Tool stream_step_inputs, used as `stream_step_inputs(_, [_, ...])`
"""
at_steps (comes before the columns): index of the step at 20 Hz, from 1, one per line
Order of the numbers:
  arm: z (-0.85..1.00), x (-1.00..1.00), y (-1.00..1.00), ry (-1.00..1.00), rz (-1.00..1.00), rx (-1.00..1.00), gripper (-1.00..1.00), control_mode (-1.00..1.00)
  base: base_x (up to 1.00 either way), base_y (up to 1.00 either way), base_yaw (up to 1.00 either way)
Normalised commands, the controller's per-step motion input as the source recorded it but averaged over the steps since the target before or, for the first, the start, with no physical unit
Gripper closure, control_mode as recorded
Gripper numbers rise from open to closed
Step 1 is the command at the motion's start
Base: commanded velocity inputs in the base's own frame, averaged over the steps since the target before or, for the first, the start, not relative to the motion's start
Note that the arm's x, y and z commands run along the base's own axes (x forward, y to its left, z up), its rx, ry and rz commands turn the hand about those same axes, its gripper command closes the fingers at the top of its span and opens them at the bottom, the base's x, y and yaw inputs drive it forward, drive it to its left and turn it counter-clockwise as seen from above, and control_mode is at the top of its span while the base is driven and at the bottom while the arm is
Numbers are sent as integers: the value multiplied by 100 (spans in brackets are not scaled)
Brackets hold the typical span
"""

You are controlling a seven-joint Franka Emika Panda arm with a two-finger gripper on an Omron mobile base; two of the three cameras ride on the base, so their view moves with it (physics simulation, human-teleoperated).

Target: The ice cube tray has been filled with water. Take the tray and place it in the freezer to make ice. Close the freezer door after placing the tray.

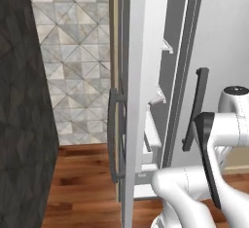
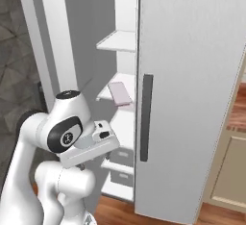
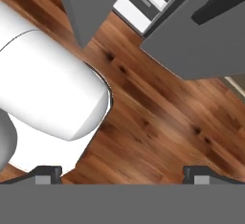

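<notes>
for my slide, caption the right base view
Tray on a freezer shelf, door open.

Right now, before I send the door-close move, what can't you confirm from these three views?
- Ice cube tray, right base view: near end at or over the shelf's front edge, so full seating on its shelf is unclear.
- Water in the tray: too small to tell.
- Freezer door, left base view: edge-on, top and bottom cropped.
- Gripper, hand view: open, facing floor; its distance to the door is unclear.

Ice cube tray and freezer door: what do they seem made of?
Ice cube tray: probably plastic or silicone, a matte, pale lavender slab with a pinkish edge, lying on a white shelf. Freezer door: looks like painted metal, smooth flat light grey, with a dark bar handle.
</notes>
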Motion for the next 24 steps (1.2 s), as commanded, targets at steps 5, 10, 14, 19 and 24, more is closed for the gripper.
stream_step_inputs(5, [0, 0, 0, 0, 0, 0, -100, 100, 0, 42, -36])
stream_step_inputs(10, [0, 0, 0, 0, 0, 0, -100, 100, 0, 30, -14])
stream_step_inputs(14, [0, 0, 0, 0, 0, 0, -100, -100, 0, 0, 0])
stream_step_inputs(19, [0, 0, 0, 0, 0, 0, -100, -100, 0, 0, 0])
stream_step_inputs(24, [-1, 0, 0, 0, 0, 0, -100, -100, 0, 0, 0])
